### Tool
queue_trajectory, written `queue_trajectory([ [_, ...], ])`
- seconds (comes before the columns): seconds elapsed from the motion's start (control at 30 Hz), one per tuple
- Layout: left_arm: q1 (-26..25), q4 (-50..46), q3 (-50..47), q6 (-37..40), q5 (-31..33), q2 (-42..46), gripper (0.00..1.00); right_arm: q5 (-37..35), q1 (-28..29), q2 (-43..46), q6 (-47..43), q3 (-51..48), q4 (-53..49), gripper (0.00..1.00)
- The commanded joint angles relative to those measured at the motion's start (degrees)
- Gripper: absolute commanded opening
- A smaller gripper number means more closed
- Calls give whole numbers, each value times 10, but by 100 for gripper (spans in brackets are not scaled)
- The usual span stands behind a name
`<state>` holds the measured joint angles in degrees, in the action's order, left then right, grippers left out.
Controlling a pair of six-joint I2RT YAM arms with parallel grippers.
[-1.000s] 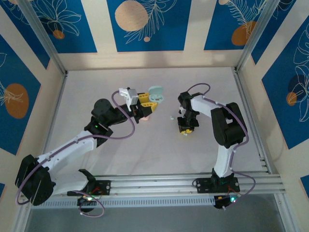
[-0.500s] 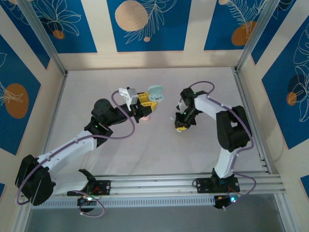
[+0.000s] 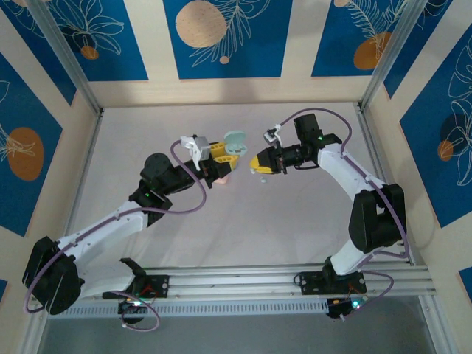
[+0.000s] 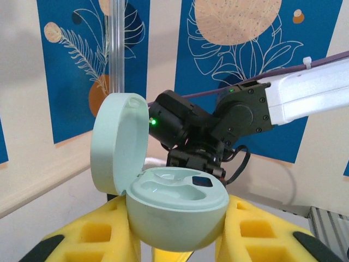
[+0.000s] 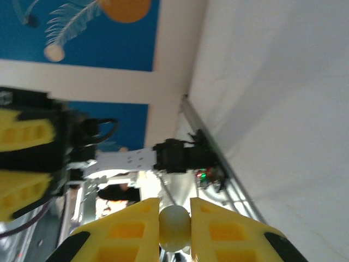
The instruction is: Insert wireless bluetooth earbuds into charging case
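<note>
The right gripper (image 5: pixel 174 214), pinching the smooth earbud (image 5: pixel 174 228), risked dropping it short of the open case (image 4: pixel 177 204) that the left gripper (image 4: pixel 177 232) clamped.

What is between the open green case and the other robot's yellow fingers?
Nothing. In the top view, just a bare strip of white table separates the mint case, held by the left gripper, from the right gripper pinching an earbud.

I see the open case (image 4: pixel 175 207) sitting between my left jaws, above the middle of the table (image 3: pixel 243 232), a bit to the far side. Just right of it, my right jaws pinch one earbud (image 5: pixel 174 228), held off the table, facing the case.
</note>
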<state>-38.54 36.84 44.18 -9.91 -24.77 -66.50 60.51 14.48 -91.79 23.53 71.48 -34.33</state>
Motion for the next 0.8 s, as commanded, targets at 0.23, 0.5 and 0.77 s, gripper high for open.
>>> queue_trajectory([
  [0.23,-5,1,-10,27,25,25,24,81,-8,12,39,10,9,16],
  [0.5,-5,-8,-7,39,25,15,24,30,-16,34,82,8,23,17],
  [0.77,-5,-3,-5,43,10,-4,24,8,-44,97,110,26,23,17],
])
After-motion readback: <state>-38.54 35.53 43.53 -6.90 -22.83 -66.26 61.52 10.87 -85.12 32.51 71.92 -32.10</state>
